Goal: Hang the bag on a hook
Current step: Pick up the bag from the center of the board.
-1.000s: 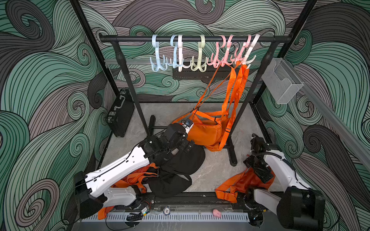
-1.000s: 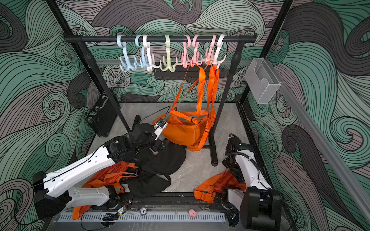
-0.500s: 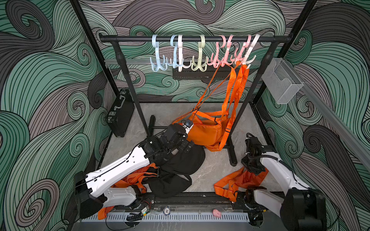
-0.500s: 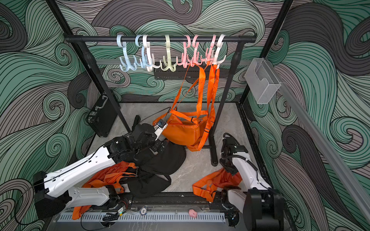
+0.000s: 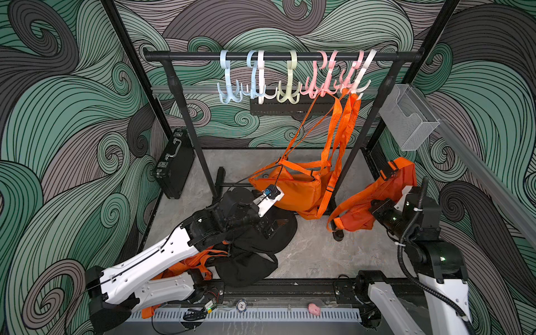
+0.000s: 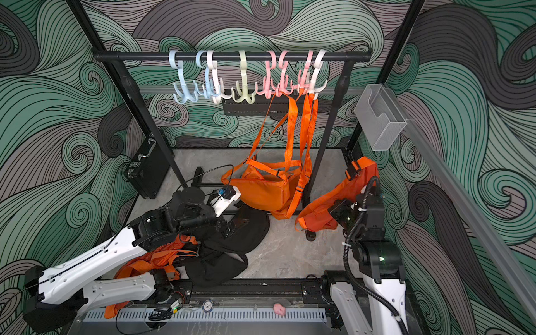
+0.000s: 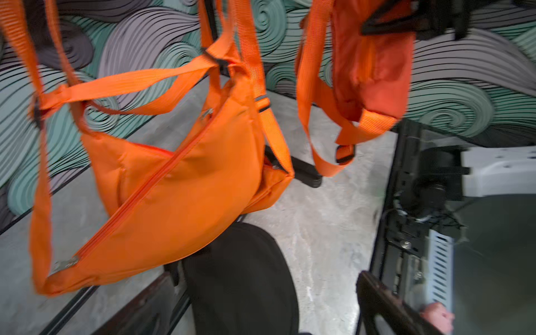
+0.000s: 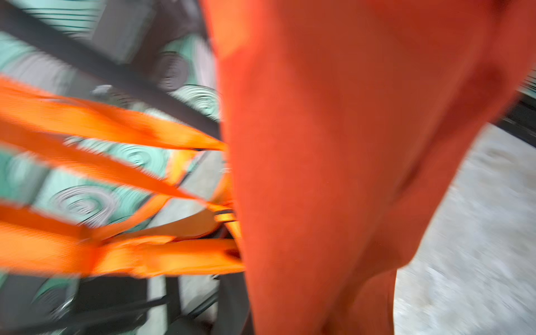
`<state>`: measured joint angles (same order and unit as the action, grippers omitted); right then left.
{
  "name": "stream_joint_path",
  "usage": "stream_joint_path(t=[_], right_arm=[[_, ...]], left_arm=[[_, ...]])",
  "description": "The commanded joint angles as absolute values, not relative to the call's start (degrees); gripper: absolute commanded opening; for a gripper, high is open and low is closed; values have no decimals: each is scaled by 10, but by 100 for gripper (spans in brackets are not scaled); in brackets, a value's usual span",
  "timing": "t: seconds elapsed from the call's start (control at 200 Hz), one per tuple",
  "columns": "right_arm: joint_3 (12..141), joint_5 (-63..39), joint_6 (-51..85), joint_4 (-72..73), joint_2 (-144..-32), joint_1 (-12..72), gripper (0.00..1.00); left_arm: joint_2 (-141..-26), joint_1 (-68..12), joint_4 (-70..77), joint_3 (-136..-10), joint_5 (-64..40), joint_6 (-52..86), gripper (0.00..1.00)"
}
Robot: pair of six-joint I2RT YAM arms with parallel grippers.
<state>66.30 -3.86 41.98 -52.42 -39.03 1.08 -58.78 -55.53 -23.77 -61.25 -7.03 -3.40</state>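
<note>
- The right gripper [image 5: 388, 173] is clenched on the top edge of a dark-orange fabric bag [image 5: 374, 197]. It holds the bag up, clear of the grey stone-look worktop [image 5: 313, 249].
- That bag hangs just beside the right post of the black clothes rack [image 5: 362, 136], and its orange webbing strap [image 5: 343, 207] droops in a loop below it.
- The right wrist view is blurred and mostly filled by the bag's cloth.
- The left gripper [image 7: 266, 277] is released, with its jaws wide apart and nothing between them. It hovers over a black fabric bag [image 5: 261, 246] lying on the worktop.
- Behind it, a bright-orange zipped bag [image 5: 293, 191] hangs by long straps from the pink and white plastic hooks [image 5: 361, 78] at the right end of the rack's rail.
- Pale blue, white and green hooks [image 5: 229, 87] line the rest of the rail.
- More orange bag fabric [image 5: 191, 261] lies under the left arm.
- A black hard case [image 5: 174, 165] leans at the left wall.
</note>
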Motion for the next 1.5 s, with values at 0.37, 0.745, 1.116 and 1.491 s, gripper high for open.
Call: stream_joint_path(t=[0.37,0.745,1.116,1.491], right_arm=[[741,-462,327,-346,-422,37,0],[698,-522,280,-314,-423,57,0],[661,-512,276,-274,-393,64,0],[640,-505,266,-256,-356,68,0]], left_arm=[[-600,-568,-81,-605,-48,95,99],[-582,-569,-23,-561,-66,210,99],[-655,-569,-14,-580,-103,258,95],[-714,-569,-19,-606,-153,271,53]])
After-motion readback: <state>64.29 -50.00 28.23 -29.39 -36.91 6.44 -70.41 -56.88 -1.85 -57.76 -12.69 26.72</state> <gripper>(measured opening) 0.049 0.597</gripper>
